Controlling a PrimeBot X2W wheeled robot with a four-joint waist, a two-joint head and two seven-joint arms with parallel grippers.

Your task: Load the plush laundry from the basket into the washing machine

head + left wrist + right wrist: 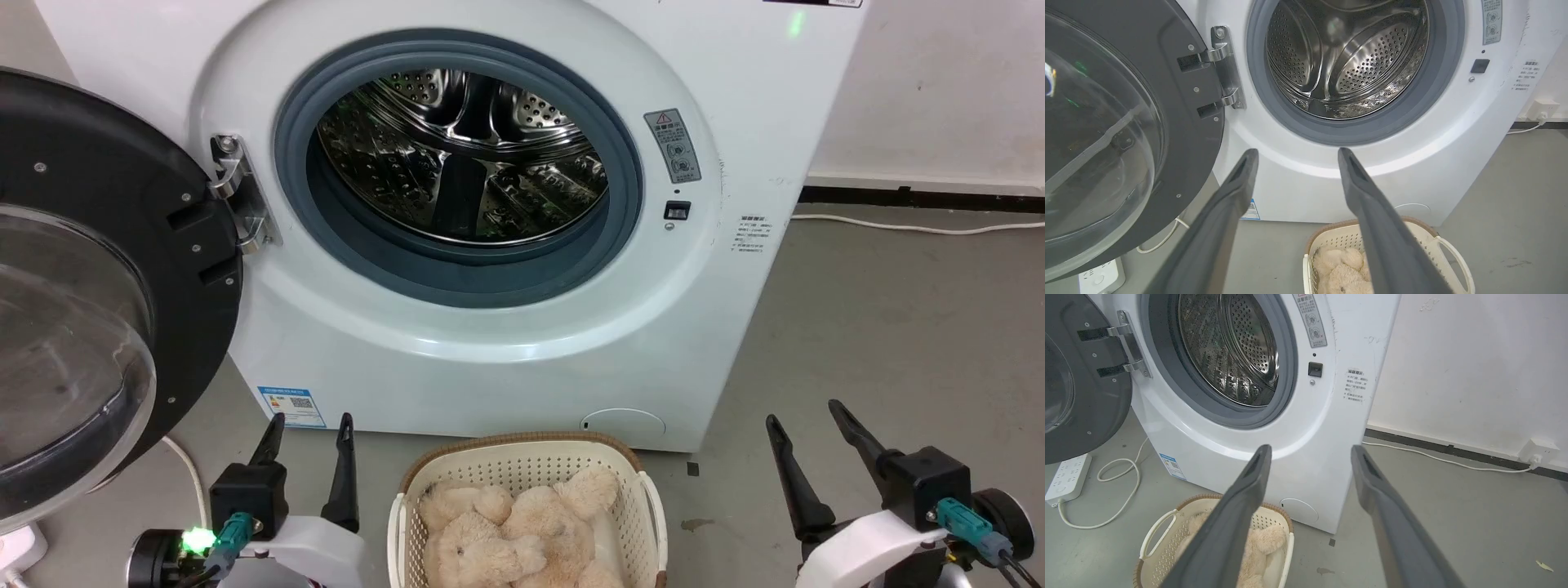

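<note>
Cream shaggy plush laundry (514, 531) fills the oval cream perforated basket (522, 457) on the floor before the white front-loading washing machine (490, 351); likely light, soft and squashy, so pinch deep on a rounded limb; jaws of your left gripper (312, 420) and right gripper (804, 412) stand apart, empty.

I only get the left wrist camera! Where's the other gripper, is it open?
Observer: The right gripper is open and empty, beside the small oval cream plastic basket, on its right in the head view.
Operator: Is the basket full?
Observer: The cream-beige shaggy plush toys cover most of its bottom.
Operator: Is the washer on?
Observer: A green light glows at the top edge of the large white front-loading washing machine.
</note>
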